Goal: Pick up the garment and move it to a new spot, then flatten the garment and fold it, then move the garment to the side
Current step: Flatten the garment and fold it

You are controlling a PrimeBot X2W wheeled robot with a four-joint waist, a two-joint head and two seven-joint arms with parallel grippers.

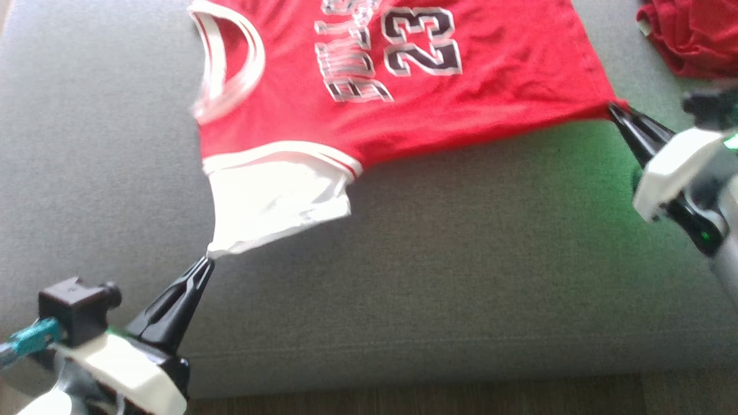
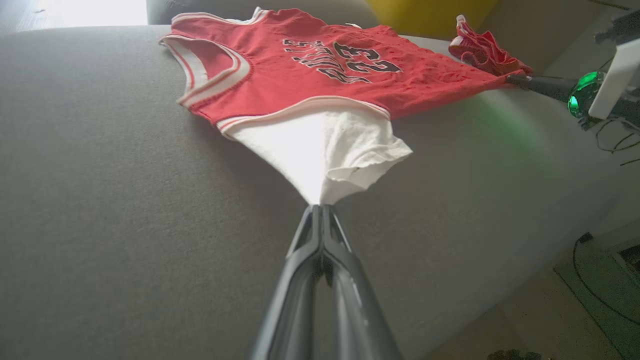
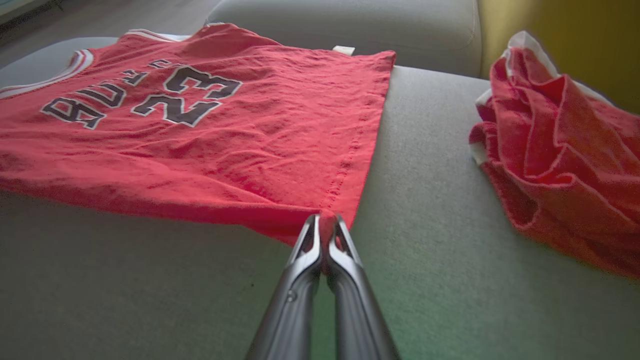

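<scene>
Nearest, holds the white sleeve tip of the garment (image 1: 403,86) in the left fingers (image 1: 173,305), closed tight on the cloth; farther right, pinches its red hem corner in the right fingers (image 1: 637,129), likewise closed. Lies stretched between them on the grey sofa (image 1: 403,276), showing the number. To flatten well: grip firmly at both pinches, pull apart evenly, stay low, lay down without wrinkling. Beyond, steer clear of the crumpled red cloth (image 1: 692,40).
</scene>
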